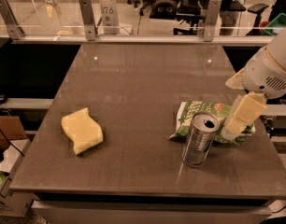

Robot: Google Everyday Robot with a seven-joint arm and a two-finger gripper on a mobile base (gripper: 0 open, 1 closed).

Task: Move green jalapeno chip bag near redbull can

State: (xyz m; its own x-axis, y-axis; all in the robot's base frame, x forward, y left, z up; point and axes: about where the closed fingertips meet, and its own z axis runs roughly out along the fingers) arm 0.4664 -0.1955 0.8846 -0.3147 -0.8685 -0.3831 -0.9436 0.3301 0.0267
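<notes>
The green jalapeno chip bag (pixel 195 113) lies flat on the grey table (pixel 143 87) at the right. The silver redbull can (pixel 199 139) stands upright just in front of it, almost touching its front edge. My gripper (pixel 239 123) comes down from the white arm at the right edge and hovers open above the right end of the bag, hiding that end.
A wavy yellow sponge (pixel 82 130) lies on the left part of the table. A glass barrier with metal posts (pixel 87 18) runs along the far edge. The table's right edge is close behind the gripper.
</notes>
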